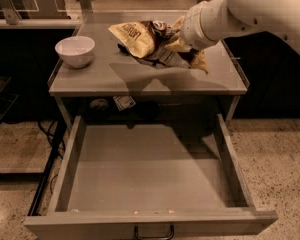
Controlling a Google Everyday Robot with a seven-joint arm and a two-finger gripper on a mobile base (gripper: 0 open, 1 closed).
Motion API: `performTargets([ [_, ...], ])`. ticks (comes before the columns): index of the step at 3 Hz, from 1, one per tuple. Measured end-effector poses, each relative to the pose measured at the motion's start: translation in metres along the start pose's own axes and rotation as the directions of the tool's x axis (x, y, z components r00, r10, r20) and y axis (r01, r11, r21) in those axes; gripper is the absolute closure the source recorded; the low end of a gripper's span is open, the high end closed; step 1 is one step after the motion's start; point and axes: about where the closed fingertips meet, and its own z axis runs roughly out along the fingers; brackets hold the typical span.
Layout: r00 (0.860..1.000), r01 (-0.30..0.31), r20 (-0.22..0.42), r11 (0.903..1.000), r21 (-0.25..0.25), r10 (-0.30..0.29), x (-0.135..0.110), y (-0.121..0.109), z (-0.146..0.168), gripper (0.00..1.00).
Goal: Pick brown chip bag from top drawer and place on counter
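Observation:
The brown chip bag (136, 37), crinkled with a dark centre and cream-tan ends, hangs just above the middle of the grey counter (115, 81) and casts a shadow on it. My gripper (172, 43) comes in from the upper right at the end of the white arm and is shut on the bag's right part; the fingers are mostly hidden by the foil and the wrist. The top drawer (140, 174) is pulled fully open below the counter, with nothing in it, and its dark handle (153, 232) is at the front.
A white bowl (76, 50) stands at the counter's left end. A crushed can (159, 28) and a small black wrapper (125, 48) lie near the bag. A small card (124, 102) lies under the counter. Speckled floor lies on both sides.

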Motion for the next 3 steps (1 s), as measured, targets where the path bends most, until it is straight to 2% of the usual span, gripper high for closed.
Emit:
performTargets([
  [1,0.998,0.054,0.031,0.9951,0.083,-0.057,0.008,-0.012,0.021,1.0],
  [2,0.994,0.084,0.055,0.9892,0.12,-0.091,0.017,-0.012,0.038,1.0],
  [3,0.993,0.084,0.078,0.9923,0.092,-0.091,0.026,-0.013,0.054,1.0],
])
